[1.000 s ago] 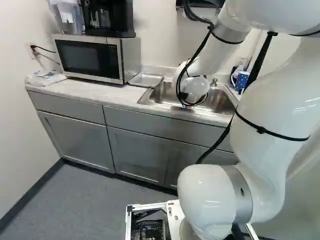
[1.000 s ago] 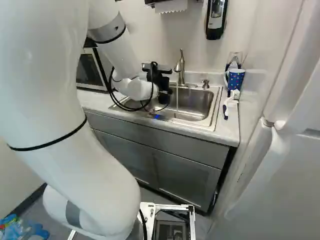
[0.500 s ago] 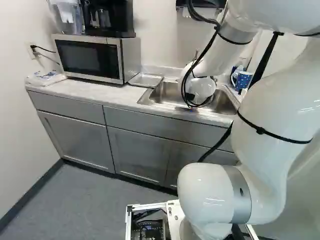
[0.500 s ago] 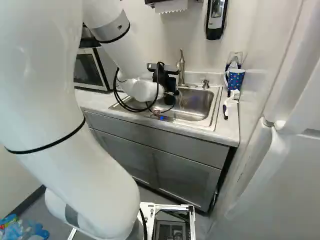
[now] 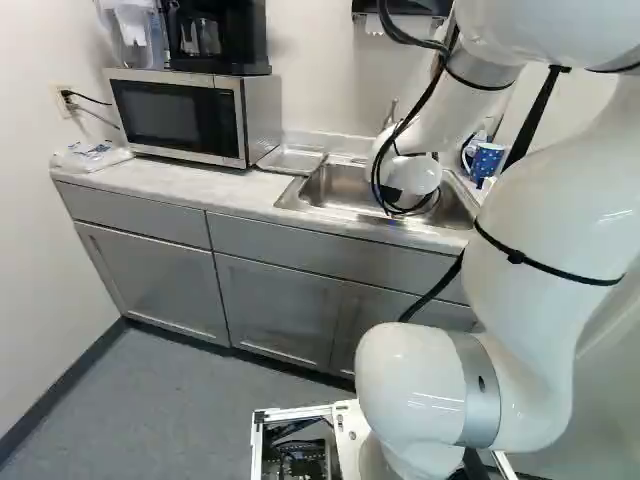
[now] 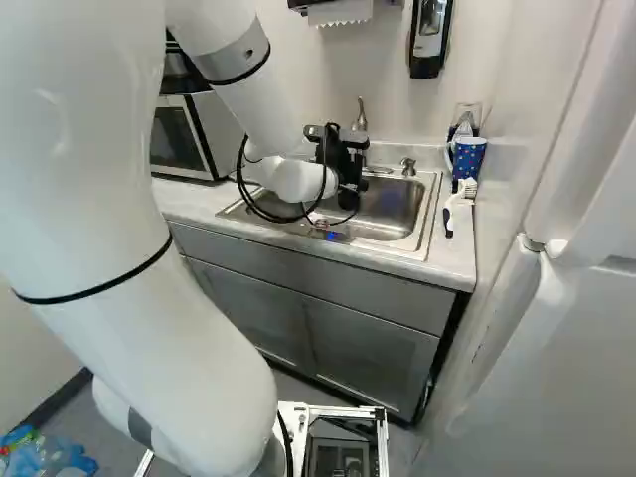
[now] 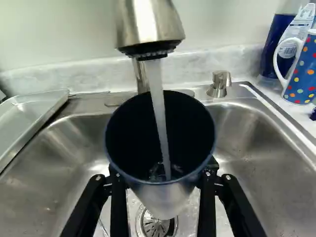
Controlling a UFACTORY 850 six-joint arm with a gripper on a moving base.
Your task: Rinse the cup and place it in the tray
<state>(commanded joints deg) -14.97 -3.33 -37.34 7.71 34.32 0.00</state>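
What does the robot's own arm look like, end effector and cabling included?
Glossy white arm with rounded, tubular segments; smooth grey metallic joint band; thin black strap around a segment; loose black cable loops near the wrist. Black two-fingered end effector, with small silvery screws.

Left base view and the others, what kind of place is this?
Most likely a kitchenette or break room: a microwave stands on the countertop, and there is a running faucet at the sink.

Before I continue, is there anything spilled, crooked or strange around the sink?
Nothing stands out: the water stream falls inside the cup held by the pincer, and the tray lies at the sink's edge.
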